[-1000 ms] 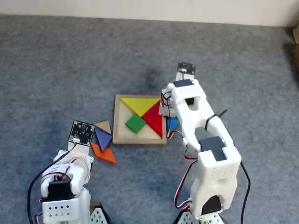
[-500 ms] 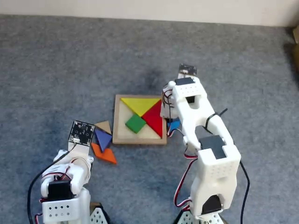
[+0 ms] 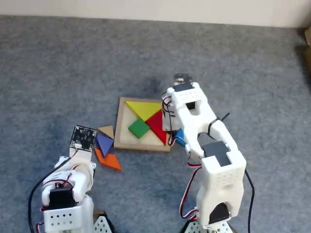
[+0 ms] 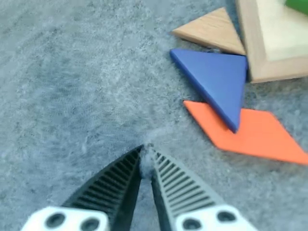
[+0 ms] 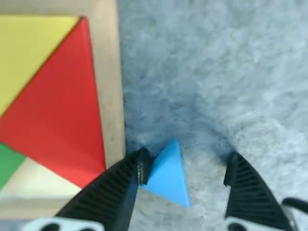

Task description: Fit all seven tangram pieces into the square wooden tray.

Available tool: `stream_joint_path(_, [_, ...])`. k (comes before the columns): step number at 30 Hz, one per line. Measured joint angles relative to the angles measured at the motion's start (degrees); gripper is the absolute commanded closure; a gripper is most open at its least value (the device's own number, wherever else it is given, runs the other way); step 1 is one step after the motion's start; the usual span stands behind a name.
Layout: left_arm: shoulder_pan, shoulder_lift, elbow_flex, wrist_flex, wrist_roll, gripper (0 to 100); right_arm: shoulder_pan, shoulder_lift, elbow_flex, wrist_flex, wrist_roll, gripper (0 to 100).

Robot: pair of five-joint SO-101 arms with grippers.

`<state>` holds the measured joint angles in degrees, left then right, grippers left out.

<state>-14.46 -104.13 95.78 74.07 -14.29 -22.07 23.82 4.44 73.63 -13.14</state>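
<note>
The square wooden tray (image 3: 118,125) holds a yellow triangle (image 3: 144,108), a red triangle (image 3: 158,124) and a green square (image 3: 139,127). A small light blue triangle (image 5: 166,175) lies on the carpet just outside the tray's right rim (image 5: 108,72). My right gripper (image 5: 186,166) is open around it, one finger (image 5: 137,168) touching its edge beside the rim. A wooden triangle (image 4: 211,31), a dark blue triangle (image 4: 214,79) and an orange parallelogram (image 4: 250,132) lie left of the tray. My left gripper (image 4: 147,149) is shut and empty, on the carpet short of them.
Grey carpet covers the whole table. The dark blue triangle overlaps the orange parallelogram's edge. The right arm (image 3: 187,104) stands over the tray's right side and hides part of it. Open carpet lies beyond the tray and to the far left.
The right arm has swung left toward the tray, and the tray has shifted slightly left and turned a little. The left arm has kept still.
</note>
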Motion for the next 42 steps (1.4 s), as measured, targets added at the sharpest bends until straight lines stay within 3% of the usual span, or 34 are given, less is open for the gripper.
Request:
stream_joint_path(16, [-0.26,0.00,0.00,0.00,0.00,99,0.00,0.09,0.00,0.09,4.84,78.9])
stream_joint_path(27, [-0.26,0.00,0.00,0.00,0.00,99,0.18,0.09,0.00,3.52,14.51,78.9])
stream_joint_path(42, [-0.26,0.00,0.00,0.00,0.00,99,11.16,0.09,0.09,1.76,15.47,78.9])
